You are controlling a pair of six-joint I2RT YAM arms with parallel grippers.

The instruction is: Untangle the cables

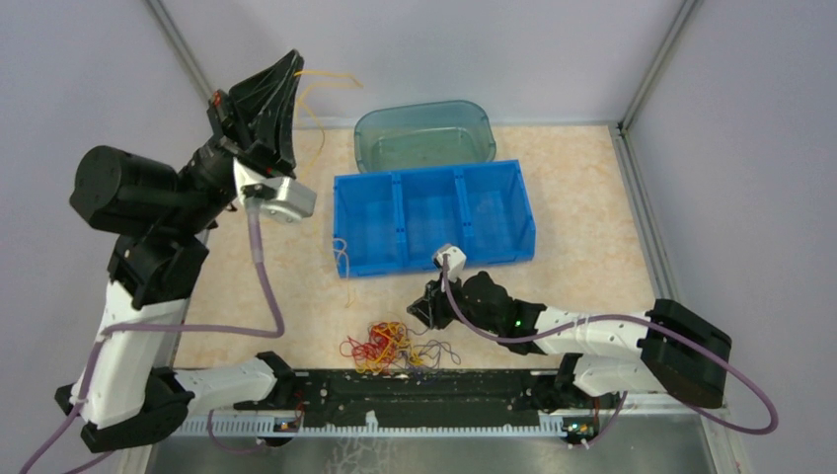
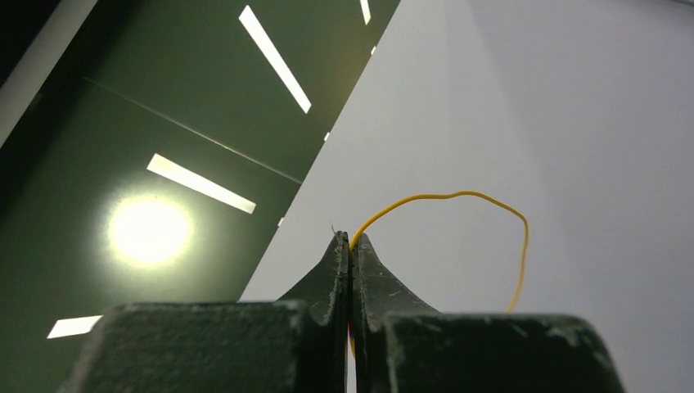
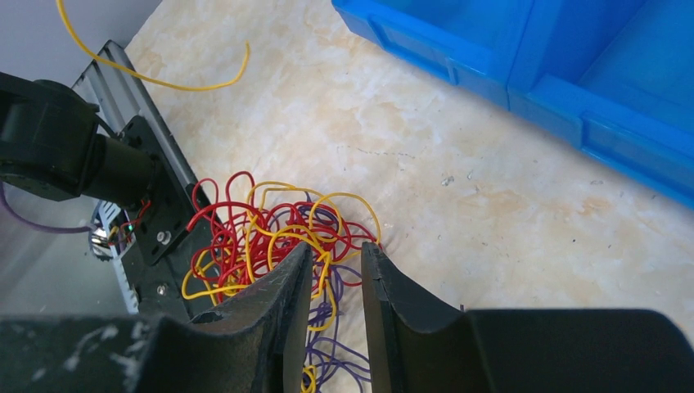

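While the left gripper (image 2: 350, 242) is clamping one yellow strand (image 2: 458, 195) high in the air, the right gripper (image 3: 336, 255), jaws slightly apart, is hovering over the clump (image 3: 262, 225) by the base rail (image 1: 415, 397); separation is proceeding, probably calling for gripping another strand next.

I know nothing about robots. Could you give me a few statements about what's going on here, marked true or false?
The left tool is pinched shut on a yellow cable. True.
The right tool is clamped shut. False: its fingers stand apart, over the tangle of cables.
The blue bin has three compartments. True.
The tangle lies inside the blue bin. False: it lies on the table, in front of the bin.
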